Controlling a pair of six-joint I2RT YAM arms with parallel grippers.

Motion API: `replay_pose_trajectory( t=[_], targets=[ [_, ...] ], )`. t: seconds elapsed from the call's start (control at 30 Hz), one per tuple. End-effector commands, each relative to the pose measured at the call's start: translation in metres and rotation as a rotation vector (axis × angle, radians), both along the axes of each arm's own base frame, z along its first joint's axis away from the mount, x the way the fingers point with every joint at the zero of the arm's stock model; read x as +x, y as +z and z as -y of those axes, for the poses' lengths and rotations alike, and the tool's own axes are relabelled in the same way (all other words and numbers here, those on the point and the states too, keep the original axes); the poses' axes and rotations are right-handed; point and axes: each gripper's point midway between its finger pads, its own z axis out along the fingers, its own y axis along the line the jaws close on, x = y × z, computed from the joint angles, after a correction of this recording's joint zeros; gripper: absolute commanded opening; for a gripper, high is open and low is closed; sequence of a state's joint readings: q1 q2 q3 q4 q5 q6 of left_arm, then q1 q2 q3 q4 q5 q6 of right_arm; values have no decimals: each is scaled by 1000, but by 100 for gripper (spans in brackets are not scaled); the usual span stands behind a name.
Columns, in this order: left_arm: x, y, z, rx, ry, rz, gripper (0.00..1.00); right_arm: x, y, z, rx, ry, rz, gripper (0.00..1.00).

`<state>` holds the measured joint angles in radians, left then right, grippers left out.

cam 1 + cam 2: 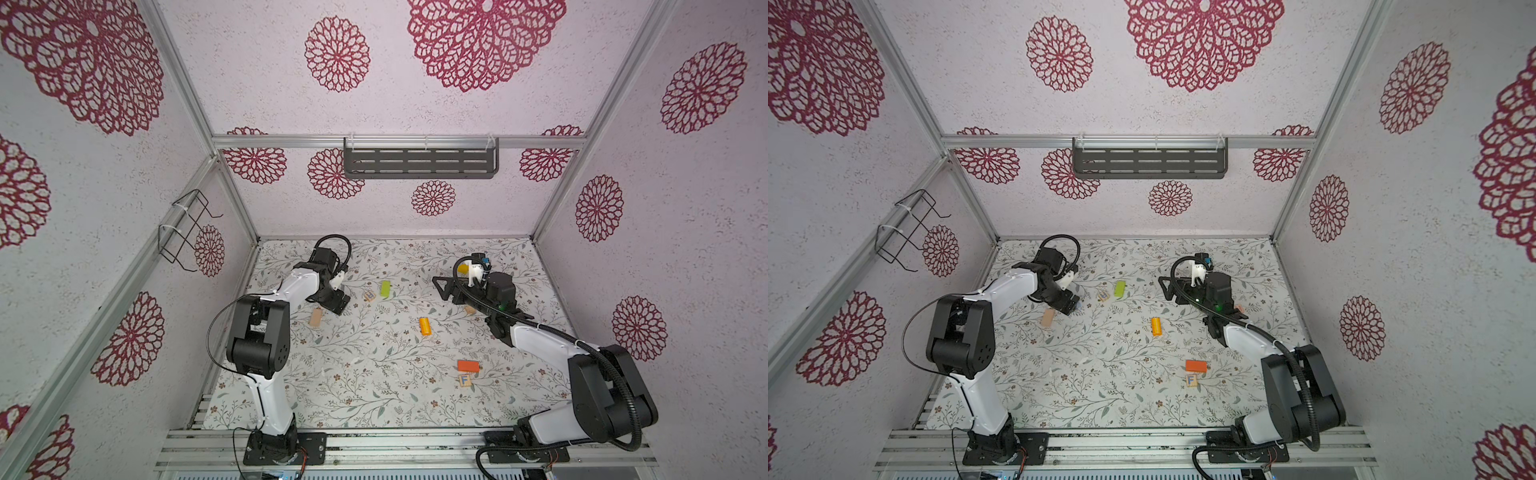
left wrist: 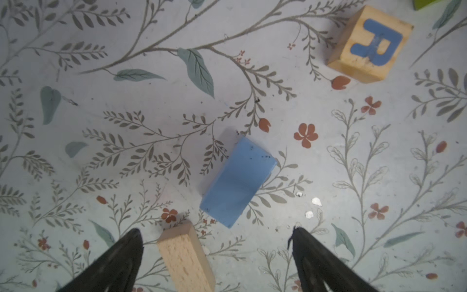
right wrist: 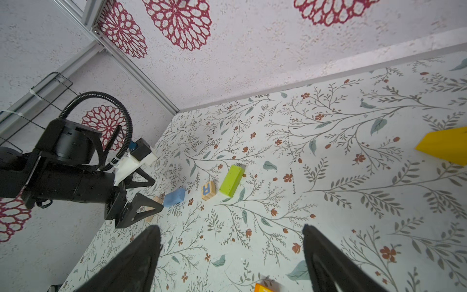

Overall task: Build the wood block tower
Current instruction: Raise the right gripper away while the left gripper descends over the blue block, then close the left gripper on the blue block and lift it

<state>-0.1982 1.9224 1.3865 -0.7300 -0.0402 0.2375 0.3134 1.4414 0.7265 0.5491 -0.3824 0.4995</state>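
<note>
The wood block tower is out of view; the wood blocks lie singly on the floral mat. My left gripper (image 2: 216,233) hangs open over the mat, empty. A flat blue block (image 2: 237,182) lies just ahead of its fingertips, and a tan block (image 2: 185,260) lies between its jaws without touching them. Farther off are a lettered R cube (image 1: 370,296) and a lime-green block (image 1: 385,289). My right gripper (image 3: 231,232) is open and empty at the back right, with a yellow block (image 3: 444,145) beside it. An orange block (image 1: 424,326) lies mid-mat.
A red block (image 1: 468,366) and a lettered F cube (image 1: 464,380) lie at the front right. Another tan block (image 1: 470,309) peeks out under the right arm. A dark shelf (image 1: 419,160) hangs on the back wall and a wire rack (image 1: 187,228) on the left wall.
</note>
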Motion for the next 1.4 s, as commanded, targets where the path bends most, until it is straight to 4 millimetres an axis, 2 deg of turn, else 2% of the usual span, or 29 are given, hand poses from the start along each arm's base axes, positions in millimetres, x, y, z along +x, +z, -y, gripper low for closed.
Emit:
replay_pose_trajectory(
  t=[0.0, 0.07, 0.1, 0.13, 0.33, 0.57, 0.8, 1.2, 1.37],
  targets=[
    [14, 4, 4, 12, -56, 28, 93, 2, 13, -2, 36, 14, 36, 91],
    [16, 7, 5, 12, -63, 30, 91, 3, 12, -2, 37, 16, 32, 90],
    [15, -6, 6, 12, -64, -7, 90, 3, 11, -2, 37, 16, 31, 90],
    [14, -10, 7, 8, -68, -18, 88, 3, 11, -2, 36, 15, 32, 90],
    [9, -14, 17, -41, -90, -50, 85, 5, 8, -1, 39, 14, 21, 91],
    [5, -25, 14, -21, -90, -80, 85, 5, 8, -1, 47, 17, 17, 90],
    [4, -35, 15, -20, -90, -109, 78, 7, 6, 0, 51, 15, 6, 90],
    [8, -38, 19, -31, -89, -116, 68, 8, 3, -1, 57, 20, -6, 89],
    [8, -38, 21, -36, -89, -123, 58, 8, 2, 0, 58, 19, -9, 89]
  ],
)
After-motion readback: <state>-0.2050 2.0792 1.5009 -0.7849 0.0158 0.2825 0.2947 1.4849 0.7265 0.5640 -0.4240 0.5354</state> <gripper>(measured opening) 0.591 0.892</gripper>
